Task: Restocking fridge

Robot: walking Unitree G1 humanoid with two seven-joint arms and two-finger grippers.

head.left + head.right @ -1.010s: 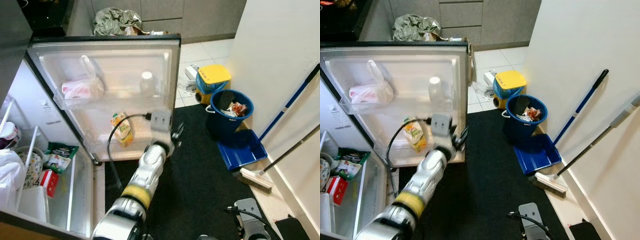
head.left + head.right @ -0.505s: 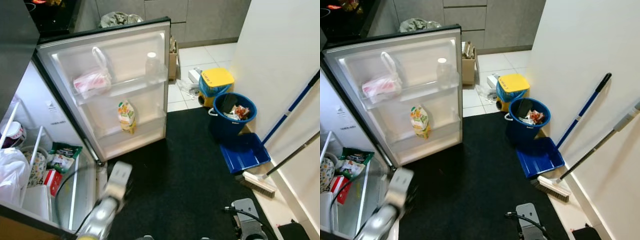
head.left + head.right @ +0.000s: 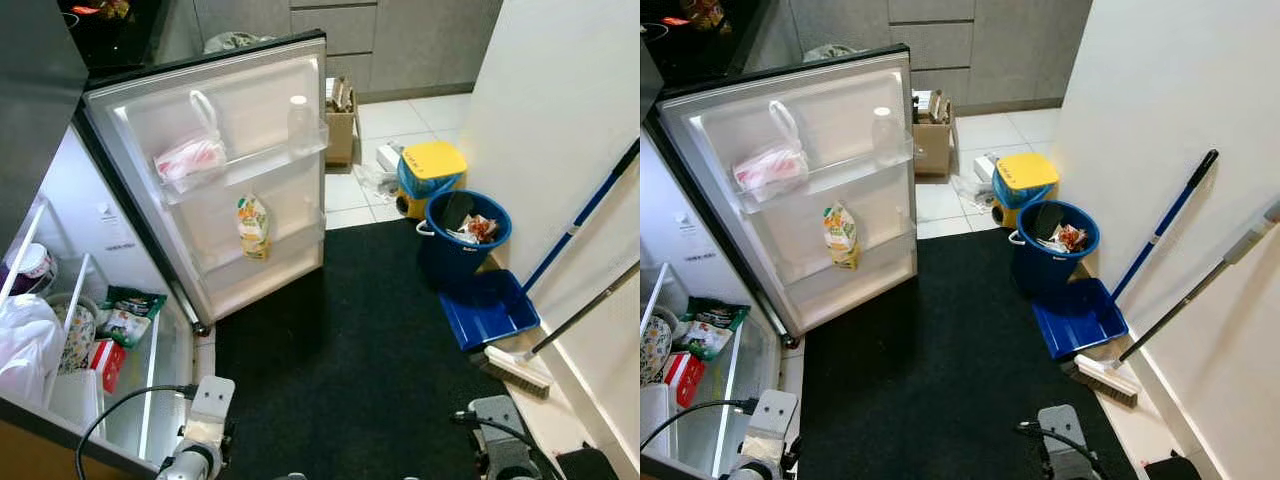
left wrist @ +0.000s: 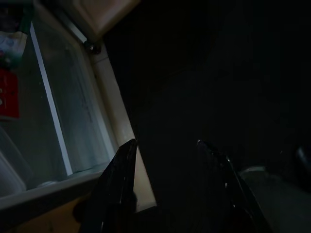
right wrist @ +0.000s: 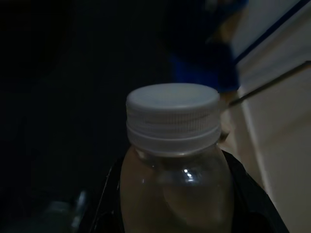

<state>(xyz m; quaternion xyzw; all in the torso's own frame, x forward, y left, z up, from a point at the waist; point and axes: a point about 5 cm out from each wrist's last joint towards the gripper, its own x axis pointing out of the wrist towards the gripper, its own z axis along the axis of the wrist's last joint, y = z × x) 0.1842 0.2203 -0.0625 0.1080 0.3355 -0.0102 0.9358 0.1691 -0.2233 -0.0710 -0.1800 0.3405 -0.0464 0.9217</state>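
Open fridge beside a dark mat, with a bottle held in the robot's right gripper.

Head views: the white fridge door (image 3: 240,190) stands wide open, its shelves holding a pink-and-white plastic bag (image 3: 190,160), a clear bottle (image 3: 299,122) and a yellow juice pouch (image 3: 253,226). A round blue waste bin (image 3: 463,235) stands near the wall. Left wrist view: the left gripper (image 4: 165,150) hangs low over the black mat (image 3: 930,370), fingers parted and holding nothing. Right wrist view: the right gripper (image 5: 172,213) is closed around a clear white-capped plastic bottle (image 5: 172,165).
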